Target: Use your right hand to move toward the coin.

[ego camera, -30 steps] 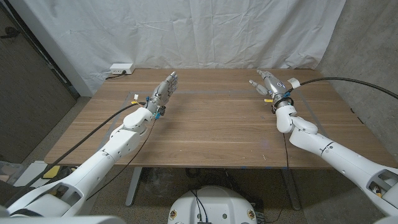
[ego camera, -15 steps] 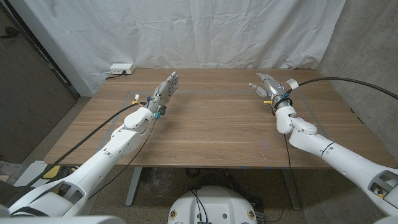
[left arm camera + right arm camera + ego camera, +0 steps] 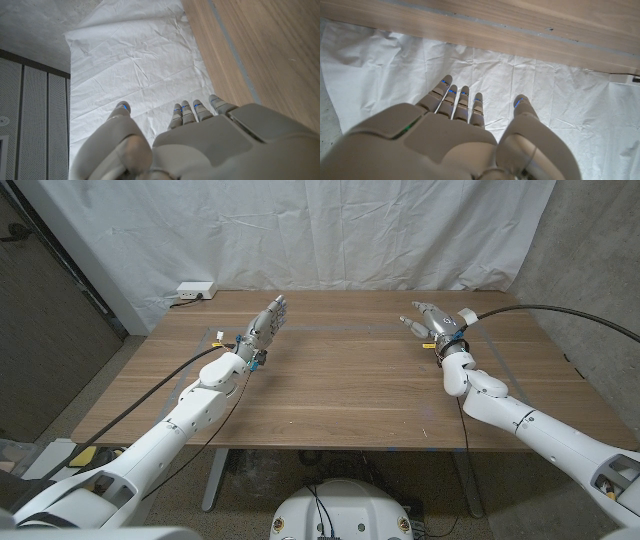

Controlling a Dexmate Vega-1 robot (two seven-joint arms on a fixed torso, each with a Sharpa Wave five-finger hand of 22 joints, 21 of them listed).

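My right hand (image 3: 430, 320) hovers over the far right part of the wooden table (image 3: 340, 380), fingers spread apart and holding nothing. In the right wrist view the right hand (image 3: 460, 140) reaches toward the white cloth, with the table's edge (image 3: 495, 20) beyond. A tiny pale speck (image 3: 424, 412) lies on the table nearer the front right; it is too small to tell whether it is the coin. My left hand (image 3: 266, 324) stands raised over the far left part, fingers straight and empty. In the left wrist view the left hand (image 3: 200, 145) has the table (image 3: 270, 50) beside it.
A white power strip (image 3: 195, 288) lies at the table's back left corner. A white cloth backdrop (image 3: 300, 230) hangs behind the table. A black cable (image 3: 560, 310) runs from my right wrist off to the right. A thin line of tape (image 3: 340, 330) crosses the far part of the table.
My right hand has turned a little and its fingers have closed slightly. The left arm has not moved.
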